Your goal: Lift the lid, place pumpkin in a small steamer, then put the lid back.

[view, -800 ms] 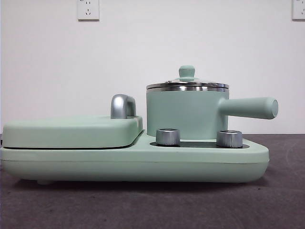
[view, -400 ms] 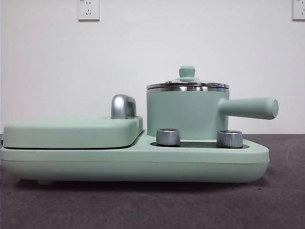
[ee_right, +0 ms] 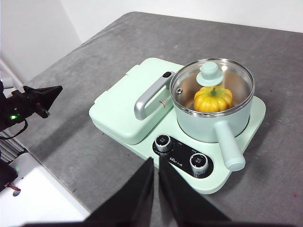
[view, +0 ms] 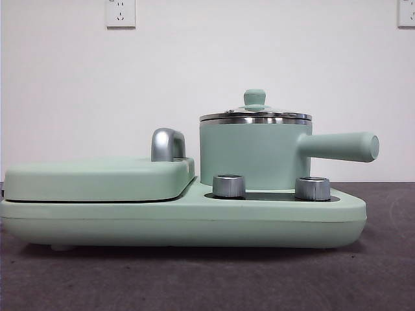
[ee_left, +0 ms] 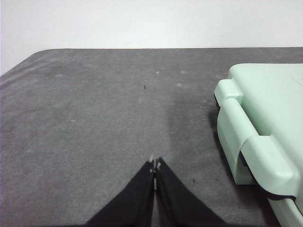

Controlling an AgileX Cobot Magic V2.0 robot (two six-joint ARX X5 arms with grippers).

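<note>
Mint-green appliance [ee_right: 142, 113]: a cooker base standing on the grey desk [ee_left: 85, 123], with a flat hinged cover [view: 97, 178] on one half and a hob section on the other.
Pot [view: 249, 155]: mint-green cylinder with a steel rim, seated on the hob section behind two chrome dials [ee_right: 163, 142]; its long straight handle [view: 337, 146] points out over the appliance's end.
Lid [ee_right: 212, 85]: clear glass disc with a steel rim and small mint knob, resting level on the pot's rim, closed.
Pumpkin [ee_right: 213, 98]: yellow-orange, ribbed, green stem up; inside the pot, seen through the glass in the right wrist view, hidden by the pot wall in the front view.
Cover handle [view: 167, 144]: chrome arch on the flat cover, just beside the pot.
Left claw [ee_left: 155, 165]: jaws pressed together, holding nothing; over bare desk, near the appliance's hinge end but apart from it.
Right claw [ee_right: 155, 163]: jaws together, nothing held; raised well above the desk on the dial side of the appliance, apart from the pot.
Wall sockets [view: 120, 13]: white, on the wall behind.
</note>
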